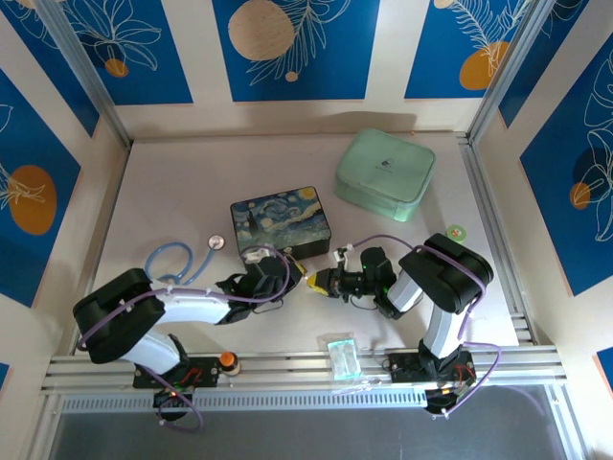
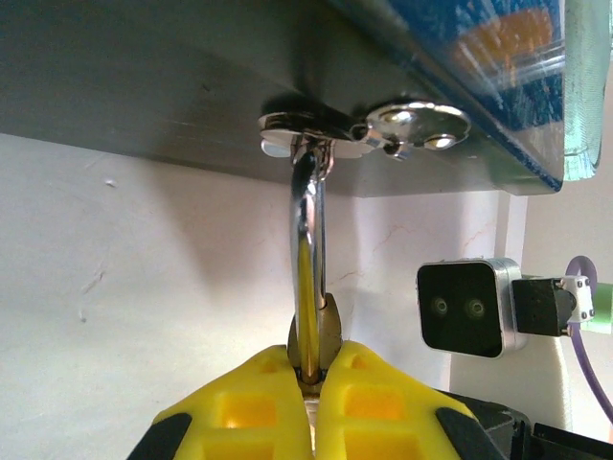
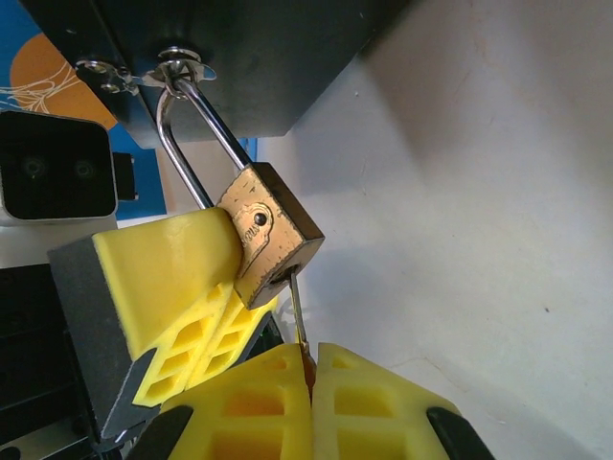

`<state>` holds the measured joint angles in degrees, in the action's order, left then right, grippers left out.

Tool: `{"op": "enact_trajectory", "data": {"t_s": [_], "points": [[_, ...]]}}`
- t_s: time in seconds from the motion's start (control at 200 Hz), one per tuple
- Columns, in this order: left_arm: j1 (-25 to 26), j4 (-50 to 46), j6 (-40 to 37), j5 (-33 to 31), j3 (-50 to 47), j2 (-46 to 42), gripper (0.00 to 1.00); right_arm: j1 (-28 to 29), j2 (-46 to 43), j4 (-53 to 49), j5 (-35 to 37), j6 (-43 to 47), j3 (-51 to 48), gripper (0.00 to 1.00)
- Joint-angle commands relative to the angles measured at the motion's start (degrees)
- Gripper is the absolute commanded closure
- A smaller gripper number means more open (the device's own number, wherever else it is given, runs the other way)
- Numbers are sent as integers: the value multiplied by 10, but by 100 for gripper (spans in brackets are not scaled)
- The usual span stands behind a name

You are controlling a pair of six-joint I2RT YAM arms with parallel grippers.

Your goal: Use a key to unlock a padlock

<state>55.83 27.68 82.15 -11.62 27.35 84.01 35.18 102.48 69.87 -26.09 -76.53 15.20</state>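
The brass padlock (image 3: 269,236) hangs by its silver shackle (image 3: 188,144) from the clasp (image 3: 179,69) of the painted box (image 1: 281,223). My left gripper (image 2: 312,369) is shut on the padlock (image 2: 316,335) body, its yellow fingers (image 3: 172,287) pressed against the lock's side. My right gripper (image 3: 308,369) is shut on the thin key (image 3: 299,321), whose blade enters the keyhole at the lock's lower end. From above, both grippers meet near the box's front right corner, around the left gripper (image 1: 292,272) and the right gripper (image 1: 316,284).
A mint green pouch (image 1: 384,173) lies at the back right. A blue stethoscope (image 1: 177,259) sits left of the box. A small clear packet (image 1: 342,354) rests on the front rail, and a green round item (image 1: 455,230) lies just behind the right arm's elbow.
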Motion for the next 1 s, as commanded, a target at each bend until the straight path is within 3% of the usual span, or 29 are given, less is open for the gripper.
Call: {"op": "enact_trajectory", "data": {"t_s": [0.0,0.911,0.996], "points": [[3,38,2,29,0,-2,100,0,-16,50,12,8,-2,100],[4,118,36,50,-15,-10,100,-16,15,77,-18,10,6,100],[4,79,23,60,3,-28,100,-15,18,78,-25,10,13,100]]}}
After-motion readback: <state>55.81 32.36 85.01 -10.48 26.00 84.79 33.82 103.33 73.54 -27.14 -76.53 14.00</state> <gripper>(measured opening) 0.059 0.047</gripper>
